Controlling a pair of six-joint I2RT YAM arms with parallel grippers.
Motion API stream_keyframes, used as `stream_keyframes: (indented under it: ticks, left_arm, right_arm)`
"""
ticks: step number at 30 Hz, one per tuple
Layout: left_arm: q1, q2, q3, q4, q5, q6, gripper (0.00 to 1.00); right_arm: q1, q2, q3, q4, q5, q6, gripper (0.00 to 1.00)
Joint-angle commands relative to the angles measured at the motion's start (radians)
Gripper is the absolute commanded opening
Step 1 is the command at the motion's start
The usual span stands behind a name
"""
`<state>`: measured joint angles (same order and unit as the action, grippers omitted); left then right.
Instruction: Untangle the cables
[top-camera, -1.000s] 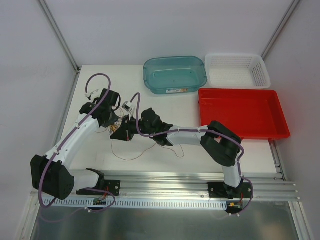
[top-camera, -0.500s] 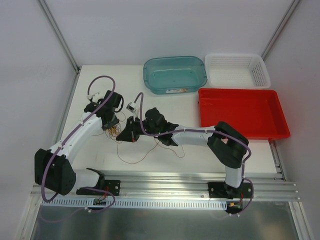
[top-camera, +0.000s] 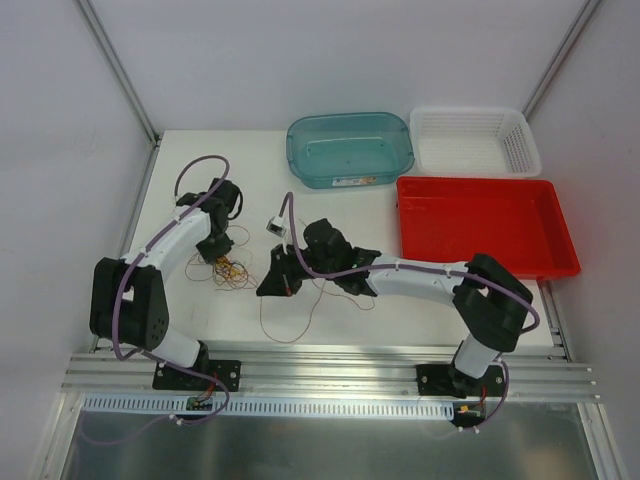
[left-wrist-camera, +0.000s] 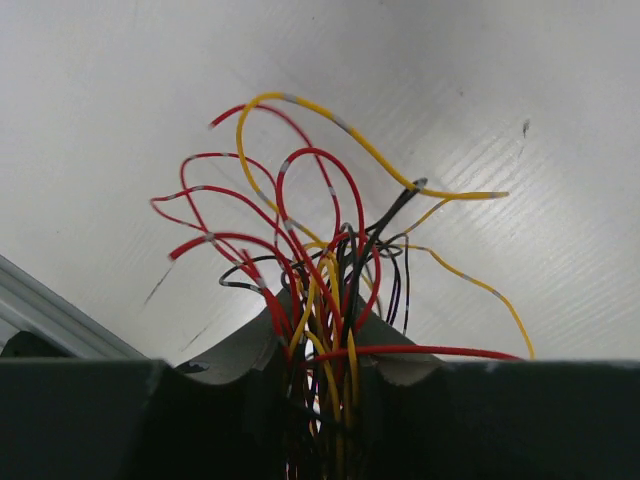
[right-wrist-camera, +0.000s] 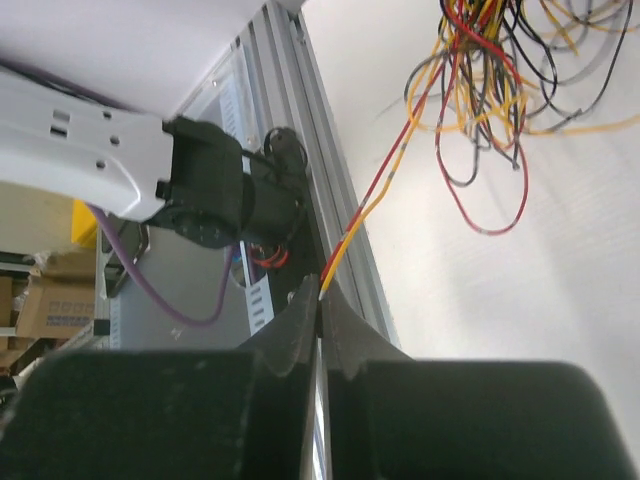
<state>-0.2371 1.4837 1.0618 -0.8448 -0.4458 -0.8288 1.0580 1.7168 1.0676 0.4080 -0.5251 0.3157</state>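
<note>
Between its tightly closed fingers the right gripper (right-wrist-camera: 321, 305) has drawn red and yellow strands (right-wrist-camera: 370, 200) away from the cables (left-wrist-camera: 345, 255), bunched inside the narrowly parted left gripper (left-wrist-camera: 325, 345), so separation seems underway.

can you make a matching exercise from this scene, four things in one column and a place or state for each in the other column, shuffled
Things
1. left gripper
2. right gripper
3. teal tub
4. red tray

Places or states
A. directly on the near side of the white basket
B. shut on a red strand and a yellow one
C. far side, just left of the white basket
D. closed on a thick bunch of the cables

Pairs: 1-D, 2-B, 3-C, 4-A
</note>
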Motion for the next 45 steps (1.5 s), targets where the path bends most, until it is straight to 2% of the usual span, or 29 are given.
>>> stream_keyframes:
  ticks: [1, 9, 19, 24, 27, 33, 35, 36, 37, 39, 40, 45]
  left_arm:
    - [0.061, 0.038, 0.063, 0.042, -0.061, 0.029, 0.21]
    - [0.147, 0.107, 0.132, 0.042, -0.036, 0.102, 0.02]
    - [0.191, 0.127, 0.113, 0.044, -0.076, 0.148, 0.04]
    - [0.191, 0.133, 0.116, 0.046, -0.143, 0.169, 0.04]
    - [0.191, 0.136, 0.121, 0.046, -0.136, 0.172, 0.03]
    - [0.191, 0.144, 0.130, 0.044, -0.159, 0.191, 0.03]
    - [0.185, 0.133, 0.129, 0.047, -0.116, 0.194, 0.02]
    - [0.179, 0.133, 0.130, 0.047, -0.107, 0.195, 0.01]
    - [0.173, 0.135, 0.130, 0.046, -0.103, 0.200, 0.01]
    - [0.136, 0.139, 0.132, 0.046, -0.111, 0.204, 0.01]
    - [0.124, 0.147, 0.133, 0.044, -0.113, 0.207, 0.01]
    - [0.099, 0.158, 0.138, 0.044, -0.087, 0.214, 0.01]
  right_arm:
    - [0.028, -0.140, -0.023, -0.116, -0.124, -0.059, 0.01]
    - [0.028, -0.233, -0.029, -0.330, -0.046, -0.155, 0.01]
    - [0.020, -0.191, -0.031, -0.498, 0.040, -0.205, 0.01]
    - [0.013, -0.198, -0.109, -0.531, 0.066, -0.199, 0.01]
    - [0.014, -0.217, -0.150, -0.546, 0.109, -0.184, 0.01]
    - [0.008, -0.217, -0.123, -0.673, 0.217, -0.221, 0.01]
    - [0.005, -0.206, -0.112, -0.663, 0.229, -0.207, 0.07]
    - [0.005, -0.197, -0.104, -0.657, 0.232, -0.205, 0.14]
    - [0.004, -0.186, -0.075, -0.653, 0.240, -0.204, 0.29]
    - [0.003, -0.166, -0.051, -0.649, 0.250, -0.196, 0.38]
    - [0.007, -0.166, -0.037, -0.647, 0.266, -0.195, 0.45]
    - [0.036, -0.186, 0.041, -0.641, 0.316, -0.239, 0.52]
